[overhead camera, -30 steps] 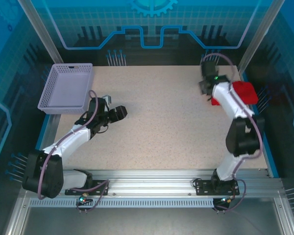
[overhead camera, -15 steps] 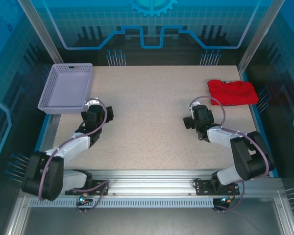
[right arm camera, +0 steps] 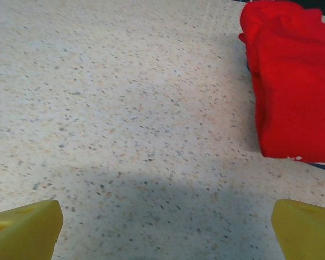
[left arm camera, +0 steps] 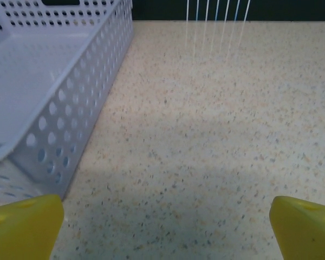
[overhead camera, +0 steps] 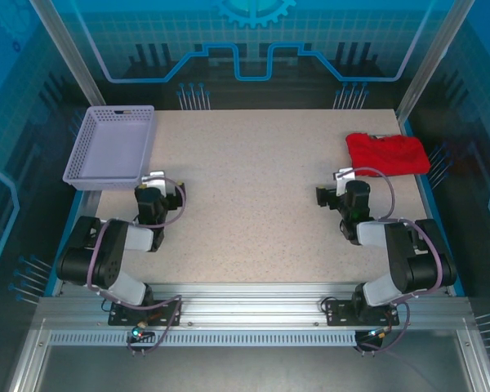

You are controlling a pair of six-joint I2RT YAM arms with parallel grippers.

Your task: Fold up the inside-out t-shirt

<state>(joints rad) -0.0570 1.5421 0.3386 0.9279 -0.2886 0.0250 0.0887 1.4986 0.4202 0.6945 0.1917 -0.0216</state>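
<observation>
While left tool (left arm camera: pixel 162 230) and right tool (right arm camera: pixel 162 232) gape, the red t-shirt (overhead camera: pixel 388 153) lies folded compactly

The red t-shirt (right arm camera: pixel 292 86) is cut off by the right edge of the right wrist view; the basket (left arm camera: pixel 70 114) is cut by the left edge of the left wrist view.

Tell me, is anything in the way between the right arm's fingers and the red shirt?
No, nothing visible is. Only bare speckled table lies between the right arm's fingers, which are open, and the red t-shirt, which lies ahead of them and to their right, near the table's edge.
</observation>
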